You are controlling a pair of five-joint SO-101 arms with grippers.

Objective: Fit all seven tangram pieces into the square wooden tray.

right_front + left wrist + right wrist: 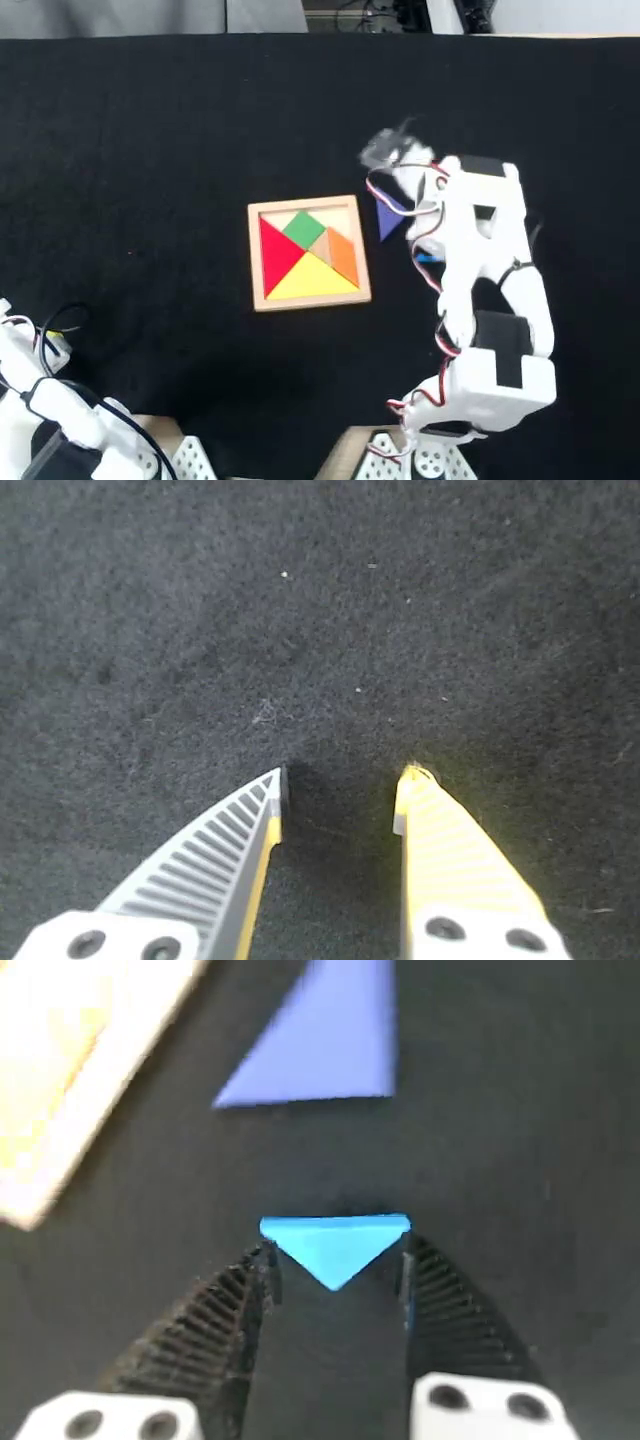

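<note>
The small blue triangle (335,1235) is held just above the black table (520,1110) near the purple triangle (330,1045). Its tip sits between our right gripper's (336,1249) half-open fingers. It looks light, stiff and smooth, so we should keep it pinched.

Black table (150,150), pale wood tray (256,255). Red piece (275,255), green piece (303,229), yellow piece (312,281), orange piece (344,256), tan piece (321,243); an indigo triangle (325,1045) and a sky-blue triangle (335,1245).
</note>
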